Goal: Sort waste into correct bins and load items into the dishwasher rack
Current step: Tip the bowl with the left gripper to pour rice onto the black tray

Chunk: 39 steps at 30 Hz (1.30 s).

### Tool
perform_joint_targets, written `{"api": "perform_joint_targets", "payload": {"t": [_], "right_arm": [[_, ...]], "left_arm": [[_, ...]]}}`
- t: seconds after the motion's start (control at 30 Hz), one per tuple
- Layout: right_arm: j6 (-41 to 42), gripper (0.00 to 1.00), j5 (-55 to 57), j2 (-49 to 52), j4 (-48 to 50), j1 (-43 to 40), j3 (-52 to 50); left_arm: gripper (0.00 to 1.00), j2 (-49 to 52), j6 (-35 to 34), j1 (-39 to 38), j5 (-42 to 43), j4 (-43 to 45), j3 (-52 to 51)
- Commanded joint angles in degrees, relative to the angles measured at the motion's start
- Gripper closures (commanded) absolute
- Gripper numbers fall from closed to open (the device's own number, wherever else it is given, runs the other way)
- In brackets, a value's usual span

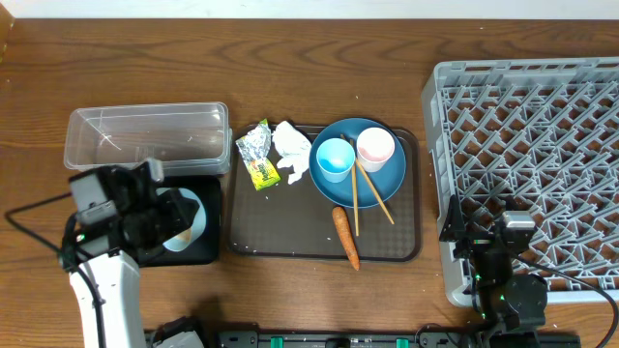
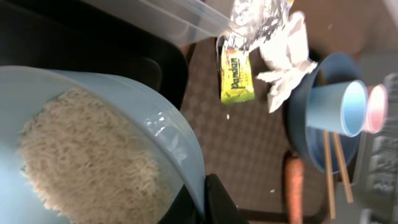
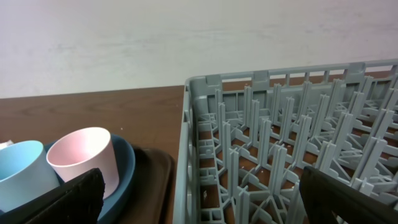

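— While the overhead view puts the clear tub (image 1: 145,135) at the far left of the surface (image 1: 319,58), what lies just in front of it?
— The black tray (image 1: 213,249). The left claw (image 2: 202,200) is above it, clamped shut on the rim of the light-blue bowl (image 1: 193,220), which hangs tilted over the tray.
— Can you see into the bowl from above?
— Hardly; the arm covers most of it. The left wrist view looks straight in and shows rice (image 2: 87,162) lying inside.
— And to the right?
— The brown serving tray (image 1: 290,237). At its left end the snack wrapper (image 1: 257,157) and the white tissue (image 1: 290,147) lie touching. Print on the wrapper's yellow part shows best in the wrist view. The dark-blue plate (image 1: 387,179) carries the light-blue cup (image 1: 335,159) and the pink cup (image 1: 375,148) side by side. The chopsticks (image 1: 372,198) run off its front rim. The carrot (image 1: 346,237) lies on the tray just in front of the plate.
— Far right?
— The grey rack (image 1: 542,116), with the right claw (image 1: 481,237) at its front left corner. From above I cannot tell how its jaws stand. The right wrist view shows the fingers (image 3: 62,199) spread wide over the rack's wall, and both cups upright.
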Motion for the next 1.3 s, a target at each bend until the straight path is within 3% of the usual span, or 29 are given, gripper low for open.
{"api": "perform_joint_targets", "payload": {"t": [0.0,0.47,1.27], "right_arm": [[-0.2,0.01,-0.04,-0.09,-0.22,0.07,-0.09],[-0.2,0.01,-0.04,-0.09,-0.22,0.07,-0.09],[-0.2,0.01,-0.04,-0.09,-0.22,0.07,-0.09]], "left_arm": [[0.94,-0.44,4.28,6.14,11.13,0.63,-1.95],[0.94,0.63,12.52,25.35,32.22,0.83,-5.01],[0.94,15.06,16.72,36.72,52.5,0.35,-5.05]]}}
